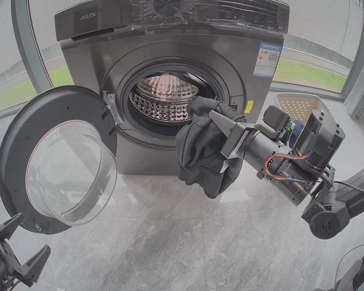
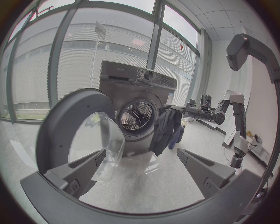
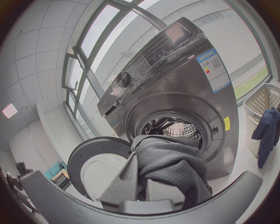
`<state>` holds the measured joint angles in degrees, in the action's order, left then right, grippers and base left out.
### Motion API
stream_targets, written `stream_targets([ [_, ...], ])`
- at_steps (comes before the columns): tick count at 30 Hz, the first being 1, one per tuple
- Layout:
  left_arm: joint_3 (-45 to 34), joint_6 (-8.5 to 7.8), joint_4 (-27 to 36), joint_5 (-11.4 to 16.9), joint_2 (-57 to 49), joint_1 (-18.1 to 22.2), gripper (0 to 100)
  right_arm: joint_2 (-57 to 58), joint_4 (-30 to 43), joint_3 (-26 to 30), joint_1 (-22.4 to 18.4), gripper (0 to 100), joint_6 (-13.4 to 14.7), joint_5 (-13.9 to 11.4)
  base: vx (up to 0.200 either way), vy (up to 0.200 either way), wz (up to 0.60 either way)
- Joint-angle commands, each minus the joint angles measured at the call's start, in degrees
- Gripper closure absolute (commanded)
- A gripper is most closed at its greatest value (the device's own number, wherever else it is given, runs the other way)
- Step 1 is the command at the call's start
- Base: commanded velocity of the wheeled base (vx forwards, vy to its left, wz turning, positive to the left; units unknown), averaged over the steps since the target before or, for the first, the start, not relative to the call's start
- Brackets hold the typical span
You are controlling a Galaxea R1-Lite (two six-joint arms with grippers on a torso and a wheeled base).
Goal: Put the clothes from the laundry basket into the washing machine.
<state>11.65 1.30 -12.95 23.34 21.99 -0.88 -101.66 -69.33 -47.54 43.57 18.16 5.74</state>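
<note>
Our right hand (image 1: 214, 117) is clamped on the dark grey knit garment (image 1: 199, 151), held just before the steel drum mouth (image 1: 167, 98) of the grey front-loading washing machine (image 1: 212, 49). Most of the cloth hangs lower than that mouth, so we judge it may catch on the way in and spill onto the floor (image 1: 189, 235). Our left hand (image 1: 32, 233) is open, low down.

Markings on washing machine (image 1: 94, 64)
I see a maker's badge (image 1: 88, 16), an energy label (image 1: 267, 60), a yellow sticker (image 1: 248, 106); fine print illegible.
</note>
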Motion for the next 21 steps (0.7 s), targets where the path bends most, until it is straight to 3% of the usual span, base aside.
stream_targets([
  [1,-0.58,-0.78,-16.50,6.27,28.98,-5.19,0,-3.37,-0.98,-3.08,2.13,100,-0.06,1.03,0.000,0.000,0.00],
  [5,-0.67,-0.51,-27.31,5.22,40.06,-9.76,0,-3.46,-0.90,-3.87,2.49,100,-0.06,0.06,0.000,0.000,0.00],
  [10,0.30,-0.16,-32.49,1.79,48.85,-14.94,0,-4.34,-0.37,-4.84,1.78,100,0.03,-2.14,0.000,0.000,0.00],
  [17,2.41,0.01,-37.77,1.70,56.93,-18.11,0,-6.01,-0.28,-6.60,1.61,100,0.03,-2.49,0.000,0.000,0.00],
  [21,5.22,0.10,-44.45,1.79,66.16,-20.92,0,-6.01,-0.63,-7.12,1.61,100,0.03,-2.05,0.000,0.000,0.00],
])
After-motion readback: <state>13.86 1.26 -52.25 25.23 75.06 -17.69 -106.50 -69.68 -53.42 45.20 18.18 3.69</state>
